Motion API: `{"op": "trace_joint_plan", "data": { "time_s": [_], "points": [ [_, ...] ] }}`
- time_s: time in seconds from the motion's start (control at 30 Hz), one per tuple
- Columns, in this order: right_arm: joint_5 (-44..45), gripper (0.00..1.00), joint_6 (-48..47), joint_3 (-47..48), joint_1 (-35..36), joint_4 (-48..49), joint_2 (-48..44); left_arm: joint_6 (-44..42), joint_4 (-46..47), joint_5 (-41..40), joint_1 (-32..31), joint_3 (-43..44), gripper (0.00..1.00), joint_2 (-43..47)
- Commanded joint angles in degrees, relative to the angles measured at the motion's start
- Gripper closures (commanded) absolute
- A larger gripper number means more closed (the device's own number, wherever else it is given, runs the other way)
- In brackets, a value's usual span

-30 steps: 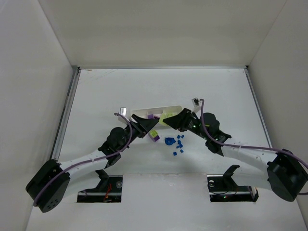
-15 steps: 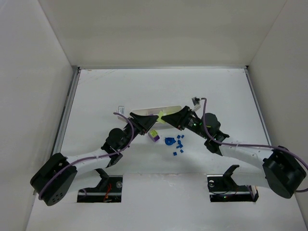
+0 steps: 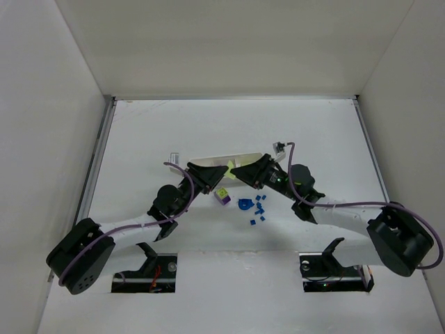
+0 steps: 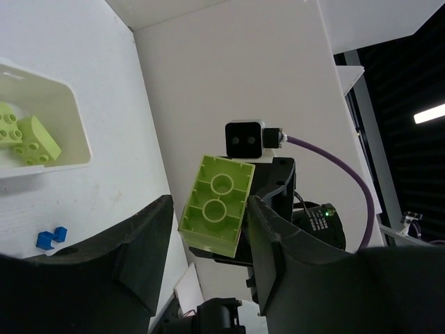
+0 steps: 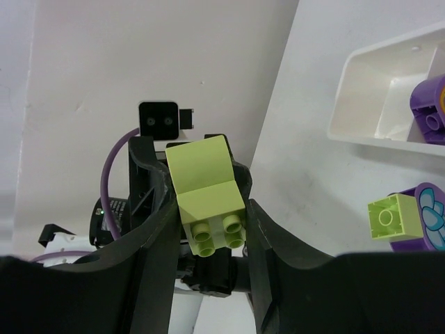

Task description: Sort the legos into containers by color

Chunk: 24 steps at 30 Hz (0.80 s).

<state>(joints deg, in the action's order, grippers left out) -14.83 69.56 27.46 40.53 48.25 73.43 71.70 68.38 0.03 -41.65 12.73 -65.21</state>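
A lime-yellow lego (image 3: 229, 168) hangs in the air between my two grippers, just in front of the white tray (image 3: 215, 158). My right gripper (image 5: 211, 209) is shut on it, both fingers against its sides. The brick (image 4: 217, 202) reaches into my left gripper (image 4: 208, 209), where the right finger touches it and a gap shows at the left finger. Two lime legos (image 4: 24, 136) lie in one end compartment, and a purple lego (image 5: 431, 111) lies in another. A purple lego with a lime one on top (image 3: 222, 196) and several small blue legos (image 3: 257, 205) lie loose on the table.
White walls close in the table on three sides. The left arm's wrist camera (image 5: 158, 120) faces the right gripper closely. The loose lime lego (image 5: 389, 217) and purple piece (image 5: 425, 226) lie just below the tray's near wall (image 5: 368, 139).
My left gripper's jaws have narrowed around the far end of the lime lego. The right gripper has edged slightly left toward it, still holding the brick.
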Motion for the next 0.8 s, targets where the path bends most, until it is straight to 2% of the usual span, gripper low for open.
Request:
{"op": "trace_joint_plan", "data": {
  "time_s": [0.0,0.3,0.6,0.77],
  "points": [
    [-1.9,0.68,2.2,-0.4,-0.3,7.9,0.7,-0.1,4.3,0.8,0.0,0.9,0.58,-0.4],
    [-1.8,0.68,2.7,-1.0,-0.9,8.6,2.2,-0.7,3.8,2.0,1.3,0.0,0.82,1.4],
    [-2.4,0.68,2.2,-4.0,-3.1,9.1,0.8,-0.4,-3.0,6.5,11.7,-3.3,0.85,8.9],
    [-3.2,0.68,1.5,-3.8,-4.5,8.6,1.1,-1.8,-6.3,7.8,13.5,-3.0,0.84,11.5]
  ]
}}
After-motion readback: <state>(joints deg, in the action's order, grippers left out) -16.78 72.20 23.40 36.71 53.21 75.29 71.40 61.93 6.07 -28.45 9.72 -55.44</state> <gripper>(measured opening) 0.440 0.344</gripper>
